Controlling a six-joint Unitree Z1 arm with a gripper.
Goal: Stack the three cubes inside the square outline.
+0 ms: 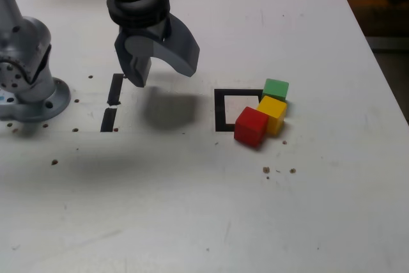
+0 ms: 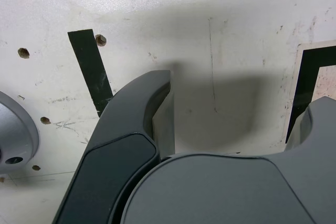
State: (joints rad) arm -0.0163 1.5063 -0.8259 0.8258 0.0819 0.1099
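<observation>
The red cube point(image 1: 250, 126), the yellow cube point(image 1: 272, 114) and the green cube point(image 1: 275, 89) sit in a slanting row on the counter point(image 1: 192, 209), close against one another, over the side of the square outline point(image 1: 220, 112) toward the exterior view's right; red lies nearest that camera, green farthest. None is stacked. They look like light, stiff little blocks, wood or hard plastic by my guess, unlikely to crush or crack; the painted-looking faces may be somewhat slippery, so a square, level grip on two opposite sides should serve better than a pinch at the edges. Red seems the easiest to take first, on whichever pair of opposite faces yellow does not crowd, with the fingers low enough to bite about the middle of its height. Being so light, a neighbour could be nudged askew by a careless finger. The pincer point(image 1: 165, 76) stands wide open, its jaws well parted with nothing between them; it hangs above the counter between the black strips point(image 1: 115, 89) and the outline, touching no cube.
</observation>
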